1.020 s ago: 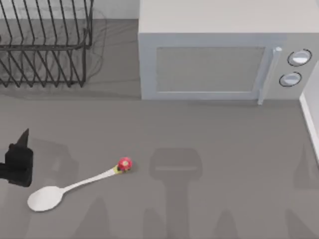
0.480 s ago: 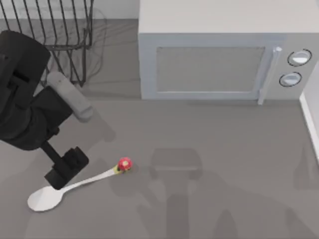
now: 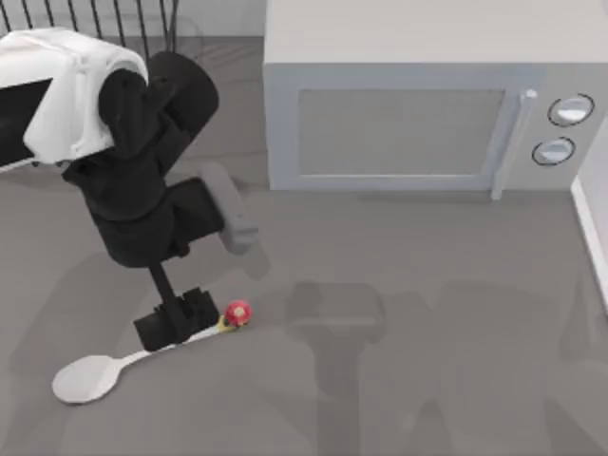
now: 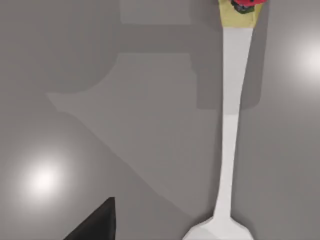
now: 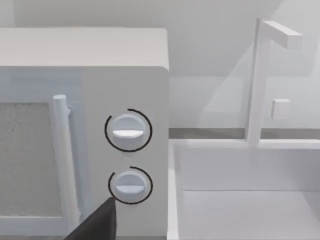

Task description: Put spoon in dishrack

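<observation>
Overhead, left end effector (image 3: 179, 323) covers spoon (image 3: 90, 377) handle.

Smooth white spoon (image 3: 104, 369), looks like glazed ceramic or plastic, lying on a matt grey table (image 3: 427, 380) that throws back two soft light spots in the left wrist view; its knob (image 3: 237, 312) is glossy red and yellow. The dishrack (image 3: 95, 14) at the table's far left corner is thin black wire; the microwave (image 3: 418, 114) beside it is matt pale grey with a grainy door panel and shiny ringed dials; the left gripper (image 3: 176, 321) is matt black plastic over the spoon's handle.
</observation>
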Controlling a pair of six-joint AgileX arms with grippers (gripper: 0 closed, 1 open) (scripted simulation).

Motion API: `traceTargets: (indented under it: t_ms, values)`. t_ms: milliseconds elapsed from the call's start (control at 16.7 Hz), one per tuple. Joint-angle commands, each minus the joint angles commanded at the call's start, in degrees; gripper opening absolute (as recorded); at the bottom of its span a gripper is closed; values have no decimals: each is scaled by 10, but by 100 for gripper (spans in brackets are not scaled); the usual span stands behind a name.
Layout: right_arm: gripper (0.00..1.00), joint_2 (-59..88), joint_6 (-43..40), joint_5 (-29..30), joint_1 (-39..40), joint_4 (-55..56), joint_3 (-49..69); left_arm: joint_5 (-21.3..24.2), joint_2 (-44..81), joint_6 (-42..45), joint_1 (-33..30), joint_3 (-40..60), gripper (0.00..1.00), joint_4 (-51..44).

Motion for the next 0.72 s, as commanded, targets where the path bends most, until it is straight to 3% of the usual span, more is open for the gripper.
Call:
traceTargets:
  t_ms: [480,720]
  values:
    - [100,0,0,0,0,0,0,0,10,3,0,-1,100,6]
    - [100,0,0,0,0,0,0,0,48,5,-1,-46,100,90]
